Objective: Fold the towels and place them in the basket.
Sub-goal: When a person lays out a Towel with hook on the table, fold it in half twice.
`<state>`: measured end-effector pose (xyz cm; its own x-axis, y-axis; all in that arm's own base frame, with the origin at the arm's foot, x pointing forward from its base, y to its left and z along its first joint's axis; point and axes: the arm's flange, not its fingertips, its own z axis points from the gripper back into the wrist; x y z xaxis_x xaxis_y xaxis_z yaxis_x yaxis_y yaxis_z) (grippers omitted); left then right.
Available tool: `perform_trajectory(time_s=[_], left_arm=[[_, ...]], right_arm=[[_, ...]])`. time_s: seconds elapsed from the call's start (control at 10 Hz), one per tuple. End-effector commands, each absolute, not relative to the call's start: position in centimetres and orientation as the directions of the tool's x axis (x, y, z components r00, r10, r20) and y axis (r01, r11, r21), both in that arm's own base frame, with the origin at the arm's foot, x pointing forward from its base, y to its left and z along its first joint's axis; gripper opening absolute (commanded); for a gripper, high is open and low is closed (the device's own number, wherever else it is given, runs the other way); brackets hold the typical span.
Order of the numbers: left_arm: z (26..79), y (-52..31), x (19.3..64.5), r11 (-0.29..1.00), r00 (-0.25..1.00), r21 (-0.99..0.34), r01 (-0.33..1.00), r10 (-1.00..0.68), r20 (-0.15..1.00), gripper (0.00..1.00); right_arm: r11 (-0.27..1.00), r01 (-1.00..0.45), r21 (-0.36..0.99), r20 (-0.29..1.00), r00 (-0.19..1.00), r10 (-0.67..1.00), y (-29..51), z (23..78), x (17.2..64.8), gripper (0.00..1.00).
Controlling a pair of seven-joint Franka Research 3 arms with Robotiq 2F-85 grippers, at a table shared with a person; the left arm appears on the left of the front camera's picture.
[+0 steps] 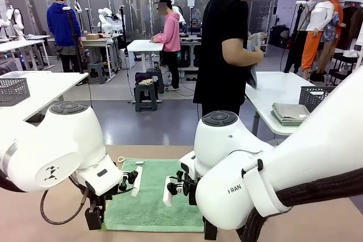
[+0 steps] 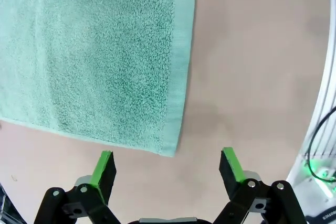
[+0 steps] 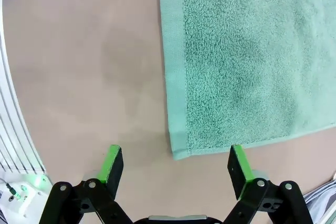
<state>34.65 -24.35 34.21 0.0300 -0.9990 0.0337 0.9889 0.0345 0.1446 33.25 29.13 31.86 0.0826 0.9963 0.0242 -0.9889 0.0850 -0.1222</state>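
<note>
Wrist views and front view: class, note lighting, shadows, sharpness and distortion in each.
Left wrist view: even light, towel pile sharp, a faint soft shadow on the table beside its hem. Right wrist view: likewise; a white robot part bows along the edge. Front view: left arm and right arm loom large near the lens.

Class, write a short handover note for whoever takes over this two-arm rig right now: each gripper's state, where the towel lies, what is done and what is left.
Left gripper: jaws open, nothing held, poised at one near corner of the green rectangular terry towel.
Right gripper: jaws open, nothing held, poised at the towel's other near corner.
Towel: spread flat and unfolded on the smooth tan table top, between the two arms.
Done: no fold made yet.
Left: grip both corners, fold the towel, then put it in the basket.
</note>
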Motion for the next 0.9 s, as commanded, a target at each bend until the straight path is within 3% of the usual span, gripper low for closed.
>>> perform_trajectory(time_s=[0.0,0.8], left_arm=[[33.3,-24.0,34.8,-0.034,-0.046,0.160,0.986,-0.996,0.072,1.00],[30.1,-22.6,34.5,-0.055,-0.064,0.115,0.992,-0.995,0.073,1.00]], right_arm=[[0.098,-0.992,-0.085,0.036,0.095,0.995,28.3,31.7,33.7,1.00],[0.047,-0.997,-0.053,0.040,0.045,0.998,27.2,31.0,33.3,1.00]])
